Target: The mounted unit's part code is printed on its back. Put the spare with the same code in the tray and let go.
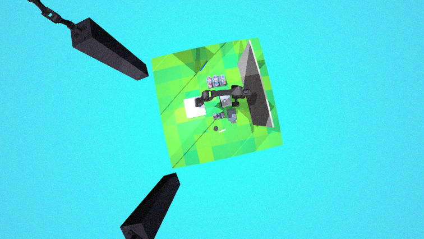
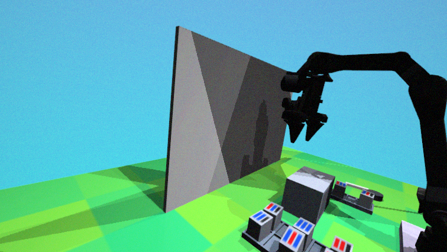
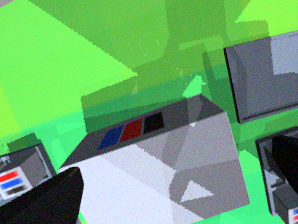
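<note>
The mounted unit is a large grey box. Its back face shows in the wrist view with a blue, a red and a black stripe, left to right in that view. My gripper is open and empty, pointing down high above the box area. Several striped spares stand on a dark rack; one is blue-blue-black, one red-blue-black, one blue-red-blue. A smaller rack holds two spares; one looks blue-red-black. The grey tray holds nothing visible.
A tall grey panel stands beyond the box. A white slab lies under the arm's base. A dark disc and a white bar lie near the small rack. A blue bar lies beyond the larger rack.
</note>
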Robot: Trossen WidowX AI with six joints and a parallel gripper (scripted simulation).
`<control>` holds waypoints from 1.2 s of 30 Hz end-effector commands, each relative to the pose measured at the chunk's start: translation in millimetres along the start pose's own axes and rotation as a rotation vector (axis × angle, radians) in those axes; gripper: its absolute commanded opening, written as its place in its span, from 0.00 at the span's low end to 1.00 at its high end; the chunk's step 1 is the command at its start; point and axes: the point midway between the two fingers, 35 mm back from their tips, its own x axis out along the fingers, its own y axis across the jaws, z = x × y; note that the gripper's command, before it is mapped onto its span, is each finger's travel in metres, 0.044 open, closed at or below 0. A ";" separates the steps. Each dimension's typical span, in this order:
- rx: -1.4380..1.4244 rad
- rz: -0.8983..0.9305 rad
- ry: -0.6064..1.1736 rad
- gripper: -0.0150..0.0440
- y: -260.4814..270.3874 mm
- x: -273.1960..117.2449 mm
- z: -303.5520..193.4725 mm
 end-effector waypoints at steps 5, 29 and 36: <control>0.676 -0.032 0.014 1.00 -110.4 11.9 -69.8; 1.457 -0.064 0.034 0.76 -167.2 84.7 -178.4; 1.457 -0.064 0.034 0.76 -167.3 85.5 -178.4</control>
